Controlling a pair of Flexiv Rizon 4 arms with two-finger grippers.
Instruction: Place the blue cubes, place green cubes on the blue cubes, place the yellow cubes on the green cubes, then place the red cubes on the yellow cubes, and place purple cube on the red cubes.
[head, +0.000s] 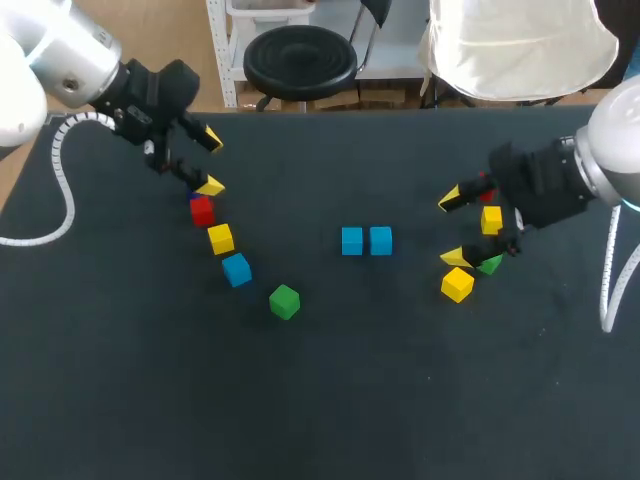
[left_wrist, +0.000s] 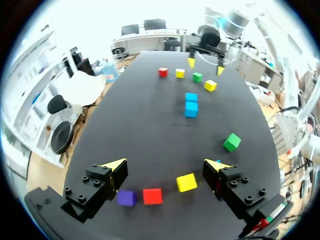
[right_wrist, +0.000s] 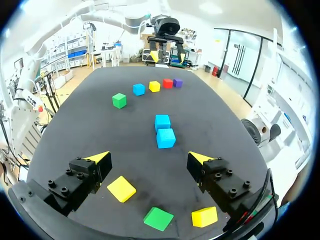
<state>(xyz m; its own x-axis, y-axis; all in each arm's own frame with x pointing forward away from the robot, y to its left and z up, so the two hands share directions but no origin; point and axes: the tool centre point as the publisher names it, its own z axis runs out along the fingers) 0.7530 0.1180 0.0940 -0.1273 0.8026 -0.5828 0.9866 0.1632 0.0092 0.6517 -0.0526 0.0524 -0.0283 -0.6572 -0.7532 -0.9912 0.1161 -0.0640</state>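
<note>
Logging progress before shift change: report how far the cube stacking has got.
Done: two blue cubes side by side in the middle. In hand: nothing; left tool and right tool are open, empty. Left: third blue cube, green cubes, yellow cubes, red cubes, purple cube all lie loose, nothing stacked.

Black table bears blue cubes, a green cube and a purple cube

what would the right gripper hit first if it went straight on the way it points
Probably the nearer blue cube of the middle pair, dead ahead of the right gripper; depth is unclear.
</note>
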